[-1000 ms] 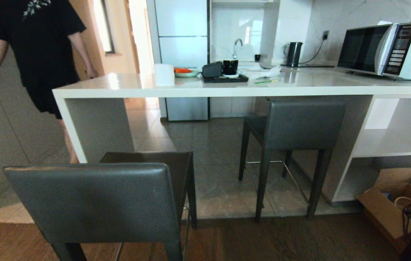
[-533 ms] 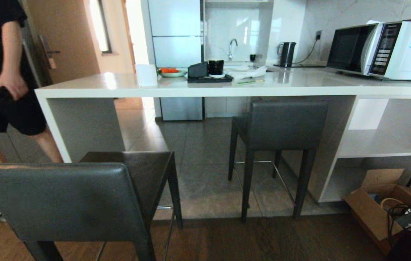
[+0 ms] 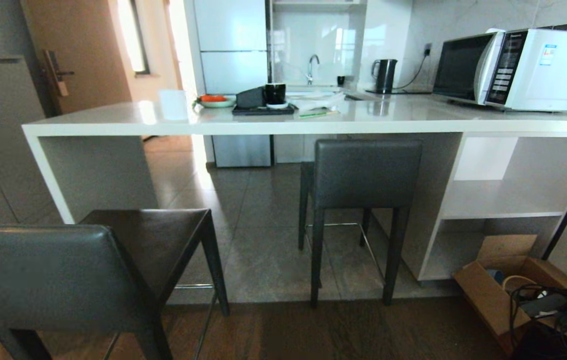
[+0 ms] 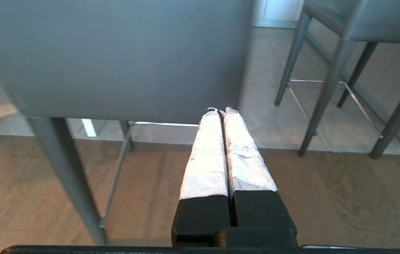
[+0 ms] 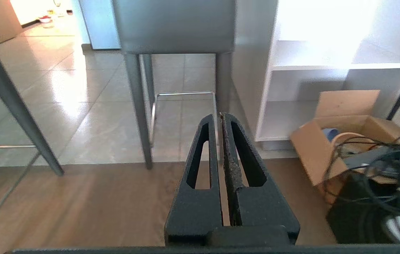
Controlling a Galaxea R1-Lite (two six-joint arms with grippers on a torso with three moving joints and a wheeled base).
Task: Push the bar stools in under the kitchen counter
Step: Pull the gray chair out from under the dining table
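Two dark-grey bar stools stand before the white kitchen counter [image 3: 283, 126]. The near stool [image 3: 43, 275] sits at the lower left, pulled out onto the wooden floor, with its backrest towards me. The far stool [image 3: 366, 172] is tucked against the counter's edge beside the shelves. Neither arm shows in the head view. My left gripper [image 4: 220, 110] is shut with nothing in it, its white-wrapped tips just short of the near stool's backrest [image 4: 115, 56]. My right gripper [image 5: 218, 115] is shut and empty, pointing at the far stool's legs [image 5: 138, 106].
An open cardboard box [image 3: 506, 285] and a tangle of black cables [image 3: 563, 310] lie on the floor at the lower right. A microwave [image 3: 513, 67], kettle [image 3: 384, 75] and a tray with dishes [image 3: 263, 102] stand on the counter. White shelves [image 3: 508, 200] fill the counter's right end.
The whole view has shifted left as the camera turned right. The person at the left has walked out of sight. Both grippers stay shut.
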